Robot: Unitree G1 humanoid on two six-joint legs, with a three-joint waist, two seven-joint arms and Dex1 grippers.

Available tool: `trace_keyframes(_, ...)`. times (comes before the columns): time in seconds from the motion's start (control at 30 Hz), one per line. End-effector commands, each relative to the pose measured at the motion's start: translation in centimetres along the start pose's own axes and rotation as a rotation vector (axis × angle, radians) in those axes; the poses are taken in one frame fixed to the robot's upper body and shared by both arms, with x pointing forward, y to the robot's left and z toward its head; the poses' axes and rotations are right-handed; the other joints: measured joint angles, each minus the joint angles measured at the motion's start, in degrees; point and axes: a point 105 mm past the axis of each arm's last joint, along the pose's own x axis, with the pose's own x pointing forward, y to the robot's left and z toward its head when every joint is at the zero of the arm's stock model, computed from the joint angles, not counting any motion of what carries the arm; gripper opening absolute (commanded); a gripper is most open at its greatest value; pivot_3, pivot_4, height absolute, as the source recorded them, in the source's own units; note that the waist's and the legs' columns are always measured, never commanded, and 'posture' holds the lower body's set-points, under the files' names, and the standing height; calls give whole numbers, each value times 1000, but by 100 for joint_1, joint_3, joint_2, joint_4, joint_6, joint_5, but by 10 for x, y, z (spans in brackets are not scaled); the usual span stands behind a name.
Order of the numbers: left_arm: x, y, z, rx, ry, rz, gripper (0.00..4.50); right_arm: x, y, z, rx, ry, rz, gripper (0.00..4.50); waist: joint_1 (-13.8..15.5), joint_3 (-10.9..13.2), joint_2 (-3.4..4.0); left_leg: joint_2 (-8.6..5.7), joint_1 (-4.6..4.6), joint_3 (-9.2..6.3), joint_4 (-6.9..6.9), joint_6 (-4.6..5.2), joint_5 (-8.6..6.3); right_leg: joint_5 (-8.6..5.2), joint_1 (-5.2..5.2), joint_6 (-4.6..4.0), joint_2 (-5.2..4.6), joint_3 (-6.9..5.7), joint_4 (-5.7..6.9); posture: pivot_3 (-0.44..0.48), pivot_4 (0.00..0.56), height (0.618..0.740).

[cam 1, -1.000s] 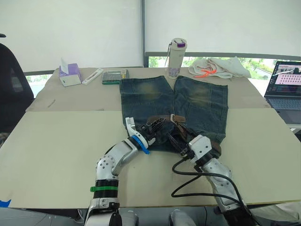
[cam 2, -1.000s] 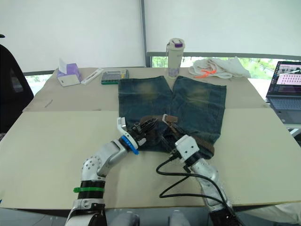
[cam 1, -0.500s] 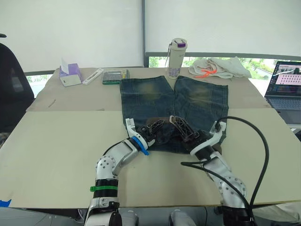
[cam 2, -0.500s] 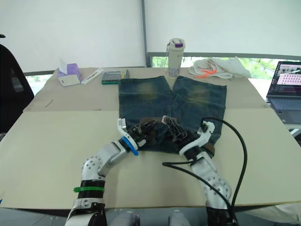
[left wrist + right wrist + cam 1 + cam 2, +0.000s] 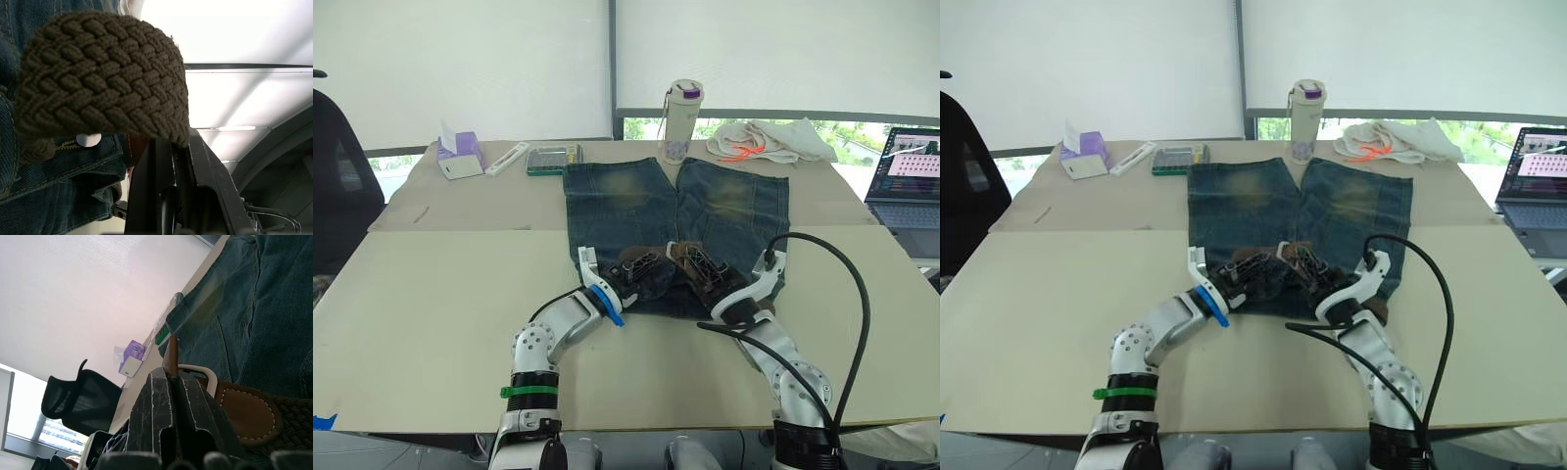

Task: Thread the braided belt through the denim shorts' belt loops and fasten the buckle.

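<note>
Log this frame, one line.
left gripper: shut on belt end | right gripper: shut at buckle | both over shorts waistband | buckle unfastened

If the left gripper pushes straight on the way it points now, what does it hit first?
Probably the right gripper: the left gripper, shut on the dark brown braided belt, points across the blue denim shorts' waistband toward it, with the small silver buckle there. Depth is unclear.

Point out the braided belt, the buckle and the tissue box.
braided belt (image 5: 102, 73), left wrist view, middle of the woven end.
buckle (image 5: 211, 380), right wrist view, pale frame's corner.
tissue box (image 5: 458, 155), left eye view, purple side.
</note>
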Motion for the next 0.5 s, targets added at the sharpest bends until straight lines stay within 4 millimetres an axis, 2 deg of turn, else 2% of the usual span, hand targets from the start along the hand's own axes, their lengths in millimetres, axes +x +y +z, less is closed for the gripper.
trace_keyframes(0.03, 3, -4, -3, 20, 21, -1, 1519, -1, 5, 6, -38, -4, 18, 0, -1, 0, 0, 0, 0, 0, 0, 0, 0, 0, 0, 0, 0, 0, 0, 0, 150, 740)
trace_keyframes(0.07, 1, -1, -2, 69, 31, 28, 2010, -3, 2, 9, -52, -3, 2, 0, -1, 0, 0, 0, 0, 0, 0, 0, 0, 0, 0, 0, 0, 0, 0, 0, 150, 740)
trace_keyframes(0.13, -6, 1, -3, 168, 69, 68, 2680, -6, -4, 14, -84, 0, -18, 0, -1, 0, 0, 0, 0, 0, 0, 0, 0, 0, 0, 0, 0, 0, 0, 0, 150, 740)
trace_keyframes(0.3, -36, -18, -8, 556, 228, 22, 4354, -17, -15, 29, -193, 55, -44, 0, -51, 0, 6, 3, -2, 7, -7, 0, 0, -1, -9, -2, 5, 1, 5, 0, 150, 740)
trace_keyframes(0.4, -50, -17, -3, 784, 259, 14, 4354, -24, -20, 43, -233, 65, -64, 0, -47, -3, 13, 8, 2, 11, -8, 0, 0, -2, -6, -6, 7, 1, 3, 0, 150, 740)
trace_keyframes(0.5, -54, -8, 3, 857, 244, 43, 4354, -29, -25, 54, -255, 75, -82, 0, -17, -5, 19, 10, 2, 16, -9, 0, 0, -3, -5, -8, 5, 3, -1, 0, 150, 740)
